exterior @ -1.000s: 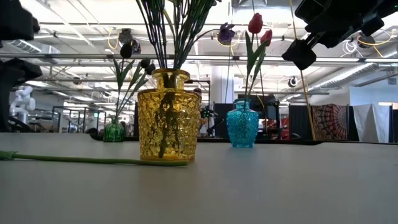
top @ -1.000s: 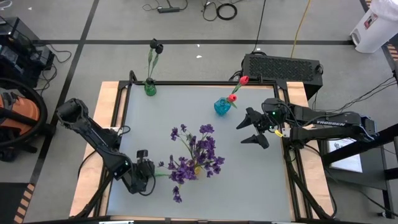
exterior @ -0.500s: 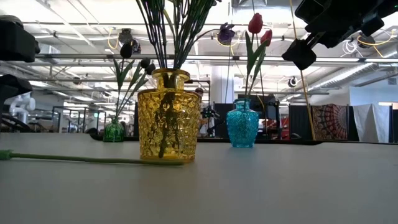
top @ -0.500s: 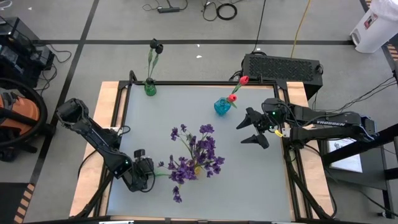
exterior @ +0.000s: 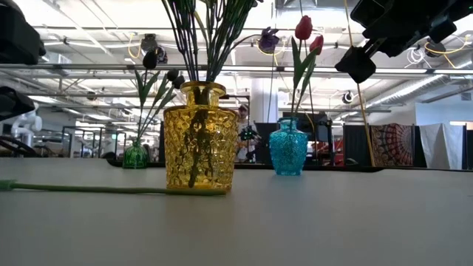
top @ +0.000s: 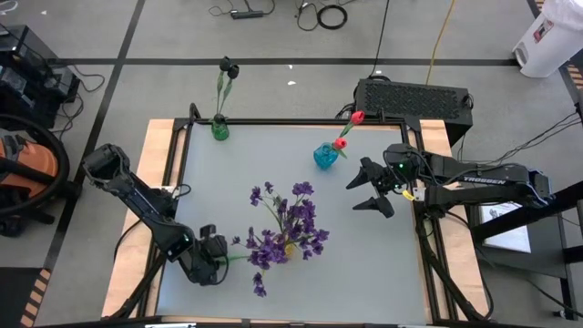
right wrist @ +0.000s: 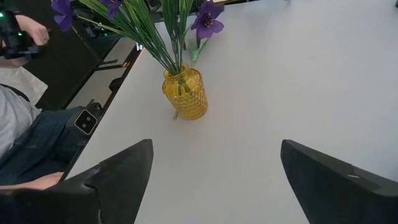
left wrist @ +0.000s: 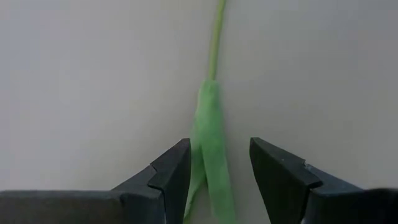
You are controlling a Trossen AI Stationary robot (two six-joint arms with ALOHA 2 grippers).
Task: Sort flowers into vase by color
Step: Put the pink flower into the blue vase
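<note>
Left gripper [left wrist: 217, 171]: jaws apart, straddling the stem [left wrist: 210, 149] on the surface [left wrist: 93, 74].
Right gripper [top: 369, 189]: apart, idle.
Risk: thin stem may slip, or fingertips scrape the surface.

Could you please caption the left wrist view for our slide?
Open left gripper straddles the loose flower's green stem lying on the table.

the left gripper [top: 217, 258] sits low at the worktop's [top: 383, 264] near left edge, its jaws apart astride the end of a loose stem [left wrist: 209, 155] lying flat. that stem runs away from it to the middle vase [exterior: 200, 137], which holds a bunch of flowers [top: 287, 226]. beyond stand two smaller vases [exterior: 287, 148], each with stems. the right gripper [top: 372, 189] hangs above the far right, jaws spread.
</note>
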